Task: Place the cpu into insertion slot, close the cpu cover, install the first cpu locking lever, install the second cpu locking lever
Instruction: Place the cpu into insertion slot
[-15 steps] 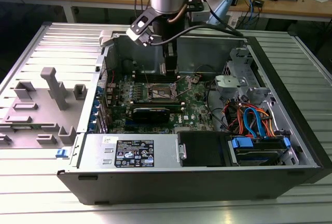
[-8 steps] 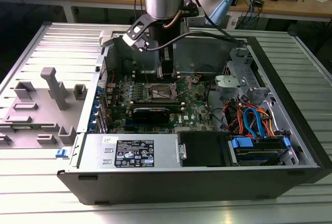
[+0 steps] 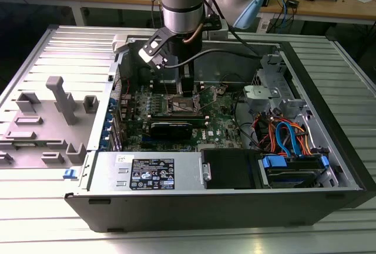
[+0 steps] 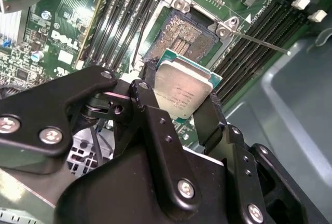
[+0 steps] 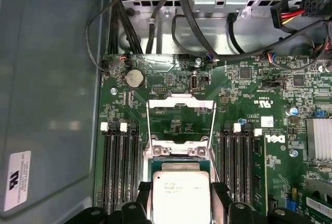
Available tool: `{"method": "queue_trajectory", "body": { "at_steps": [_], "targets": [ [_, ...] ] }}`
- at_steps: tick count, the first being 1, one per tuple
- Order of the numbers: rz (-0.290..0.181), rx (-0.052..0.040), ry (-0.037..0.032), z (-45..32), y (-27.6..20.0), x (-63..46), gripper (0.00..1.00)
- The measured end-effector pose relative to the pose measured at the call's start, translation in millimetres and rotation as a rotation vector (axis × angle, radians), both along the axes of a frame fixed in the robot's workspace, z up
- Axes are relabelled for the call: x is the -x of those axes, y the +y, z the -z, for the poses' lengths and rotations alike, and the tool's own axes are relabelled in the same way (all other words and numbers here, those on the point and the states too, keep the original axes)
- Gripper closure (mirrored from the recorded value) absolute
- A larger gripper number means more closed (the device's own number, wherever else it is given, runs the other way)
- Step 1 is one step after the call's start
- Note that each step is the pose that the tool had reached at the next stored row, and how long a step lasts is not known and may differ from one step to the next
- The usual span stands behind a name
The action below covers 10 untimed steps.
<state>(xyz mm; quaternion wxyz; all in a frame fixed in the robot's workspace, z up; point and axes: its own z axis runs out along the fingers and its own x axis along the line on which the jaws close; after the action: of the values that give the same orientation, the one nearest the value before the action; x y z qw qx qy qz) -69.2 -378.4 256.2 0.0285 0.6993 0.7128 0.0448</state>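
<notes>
From my console I see the claw clenched on the cpu, its two black fingers pressing on opposite edges of the chip with the metal top facing up. The chip hangs over the insertion slot rather than in it. In the second wrist view much of the slot's bed of contacts lies bare past the chip's edge, and I cannot tell how much air separates the two. The cpu cover stands swung open on the side of the slot toward the round coin cell. A thin locking lever juts out free, so nothing is closed or latched yet. I judge the chip light, thin and stiff, with a smooth top that could slide in a loose pinch. Its underside and the slot's fine contacts look like the fragile parts, so the bare edges, where the fingers have it, are the right hold. Room is tight low down: memory slots run close along both sides of the slot, right where the fingers sit. Higher up, the computer case on the tabletop lies open, its walls well apart from the slot, and the cables keep beyond the board's edge.
</notes>
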Motion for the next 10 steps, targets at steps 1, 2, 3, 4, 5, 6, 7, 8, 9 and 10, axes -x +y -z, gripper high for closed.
{"method": "queue_trajectory", "body": {
  "at_steps": [1, 2, 3, 4, 5, 6, 7, 8, 9, 10],
  "targets": [
    [0.000, 0.0000, -0.0001, 2.4, 0.0, 0.1, 0.46],
    [0.000, 0.0000, -0.0001, 4.3, 0.0, 0.1, 0.46],
    [0.000, 0.0002, 0.0000, 5.5, 0.0, 0.2, 0.46],
    [0.000, 0.0003, 0.0001, 5.5, 0.0, 0.2, 0.46],
    [0.000, 0.0002, 0.0001, 5.7, 0.0, 0.2, 0.46],
    [0.000, 0.0002, 0.0000, 6.0, 0.0, 0.2, 0.46],
    [0.000, 0.0001, 0.0000, 6.2, 0.0, 0.2, 0.46],
    [0.000, 0.0002, 0.0000, 6.2, 0.0, 0.2, 0.46],
    [0.000, 0.0001, 0.0000, 6.3, 0.0, 0.2, 0.46],
    [0.000, 0.0001, 0.0000, 6.4, 0.0, 0.2, 0.46]
  ]
}}
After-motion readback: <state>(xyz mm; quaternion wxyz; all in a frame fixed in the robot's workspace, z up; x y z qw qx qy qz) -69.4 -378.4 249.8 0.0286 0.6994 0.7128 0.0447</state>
